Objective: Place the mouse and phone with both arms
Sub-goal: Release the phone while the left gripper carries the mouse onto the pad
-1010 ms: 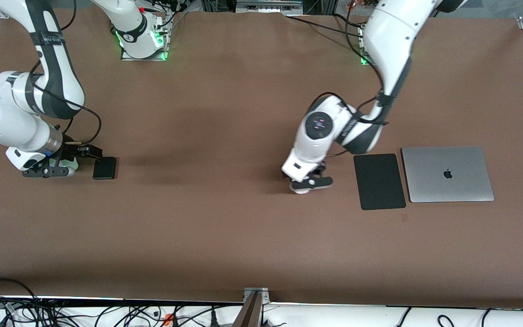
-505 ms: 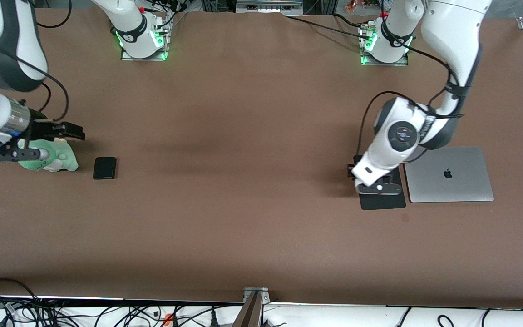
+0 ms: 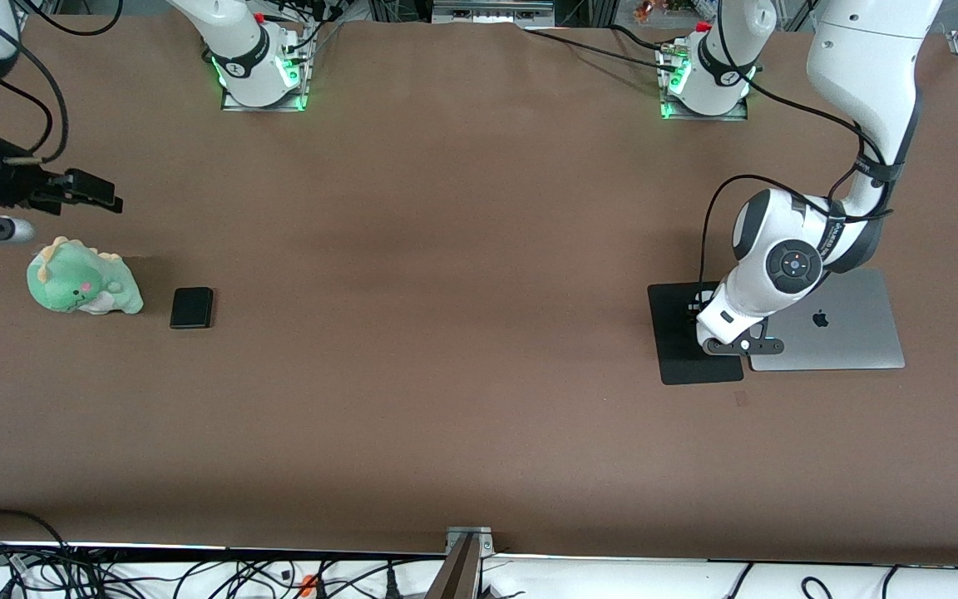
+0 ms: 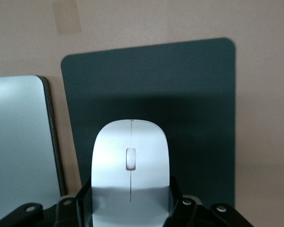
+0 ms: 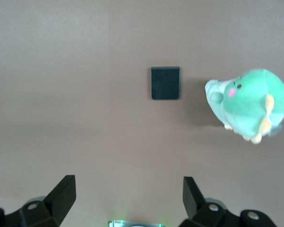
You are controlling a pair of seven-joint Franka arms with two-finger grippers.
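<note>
My left gripper is shut on the white mouse, gripping its sides. It holds the mouse over the black mat, at the mat's edge beside the laptop. In the front view the wrist hides the mouse. The mat also fills the left wrist view. The small black phone lies flat on the brown table at the right arm's end, and also shows in the right wrist view. My right gripper is open and empty in the air, away from the phone. Its jaws stand wide apart.
A green plush dinosaur lies beside the phone, toward the table's end, and shows in the right wrist view. A closed silver laptop lies beside the mat, and its edge shows in the left wrist view.
My left arm has carried the mouse from mid-table to over the mat. My right gripper has left the phone, lifted and drawn back toward its base, uncovering the plush.
</note>
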